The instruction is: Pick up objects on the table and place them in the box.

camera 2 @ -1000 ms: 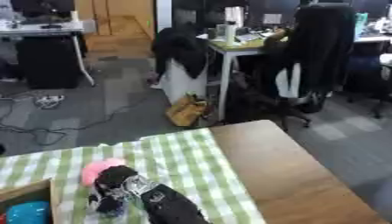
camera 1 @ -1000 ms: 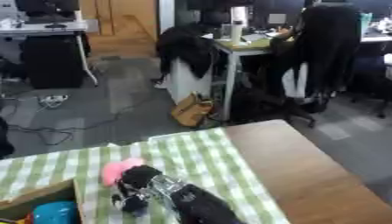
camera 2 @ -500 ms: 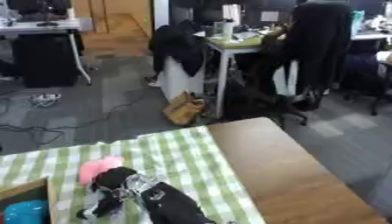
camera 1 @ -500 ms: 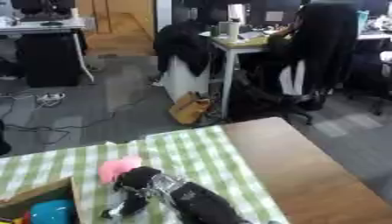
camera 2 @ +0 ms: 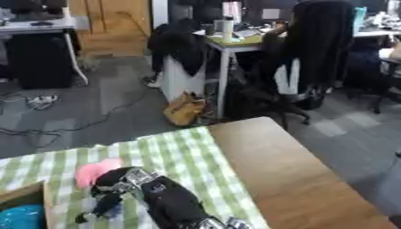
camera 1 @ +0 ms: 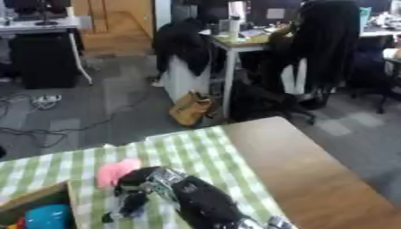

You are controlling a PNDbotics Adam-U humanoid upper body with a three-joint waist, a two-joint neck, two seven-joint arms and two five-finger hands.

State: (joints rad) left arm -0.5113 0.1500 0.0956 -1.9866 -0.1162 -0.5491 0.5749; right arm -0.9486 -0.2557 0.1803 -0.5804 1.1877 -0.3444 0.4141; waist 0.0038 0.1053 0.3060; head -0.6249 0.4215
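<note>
A soft pink object lies on the green checked cloth. My right hand, black with silver joints, is just in front of it and touches its near edge; its arm runs in from the bottom edge. Whether the hand holds anything is hidden from me. The wooden box stands at the lower left with a blue object inside. A spread finger of the hand shows over the cloth. My left hand shows in neither view.
Bare brown tabletop lies to the right of the cloth. Beyond the table's far edge are office floor with cables, a tan bag, desks and chairs draped with dark coats.
The picture has shifted slightly. My right hand has stayed by the pink object, drifting only a little toward the box.
</note>
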